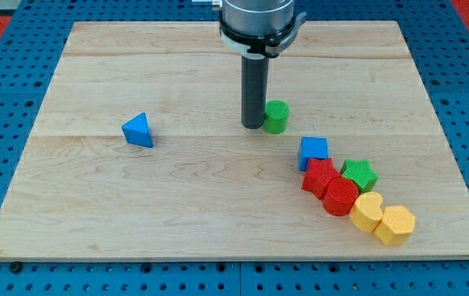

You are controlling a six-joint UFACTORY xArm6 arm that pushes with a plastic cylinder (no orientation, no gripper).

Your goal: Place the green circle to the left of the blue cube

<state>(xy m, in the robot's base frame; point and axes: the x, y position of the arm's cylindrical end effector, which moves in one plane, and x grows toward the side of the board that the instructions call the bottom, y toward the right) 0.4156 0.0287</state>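
Observation:
The green circle (276,116), a short green cylinder, stands on the wooden board a little right of the middle. The blue cube (314,153) lies below and to the right of it, apart from it. My tip (253,126) rests on the board right beside the green circle's left side, touching or nearly touching it. The dark rod rises from the tip toward the view's top.
A blue triangle (138,130) lies at the left. Below the blue cube sit a red block (320,176), a red cylinder (341,197), a green star (359,174), a yellow heart (367,211) and a yellow hexagon (394,224). The board's edge (243,256) runs along the bottom.

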